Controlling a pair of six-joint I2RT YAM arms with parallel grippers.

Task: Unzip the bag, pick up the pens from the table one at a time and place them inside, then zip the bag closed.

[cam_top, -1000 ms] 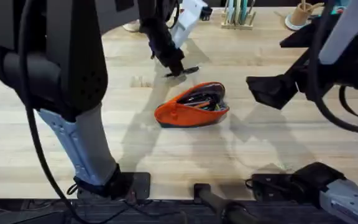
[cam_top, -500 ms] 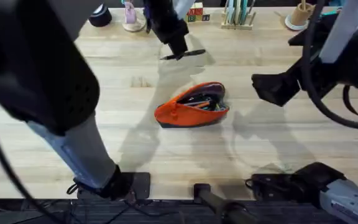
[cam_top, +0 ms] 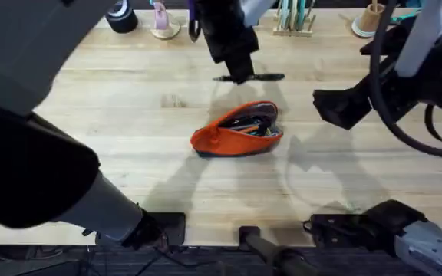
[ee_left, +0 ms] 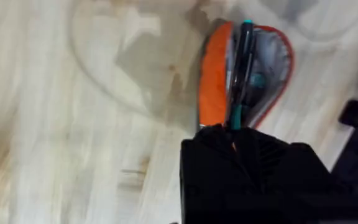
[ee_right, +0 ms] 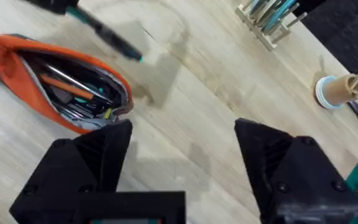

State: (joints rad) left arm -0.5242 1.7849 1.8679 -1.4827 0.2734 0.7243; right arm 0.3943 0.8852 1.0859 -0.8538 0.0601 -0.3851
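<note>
Left hand (cam_top: pixel 240 74) at upper centre of overhead, clamped on the black pen (cam_top: pixel 255 77), which sticks out sideways on both sides, held near its middle. Pouch (cam_top: pixel 238 130) sits unzipped mid-frame on the table (cam_top: pixel 129 138), mouth gaping, pens already visible inside. Right hand (ee_right: pixel 182 162) hangs wide open right of the pouch, holding nothing.

Risks:
- Mid-grip: pen could pivot or slip.
- Pen lies crosswise to the opening; it may catch the rim or shove the unpinned pouch.
</note>
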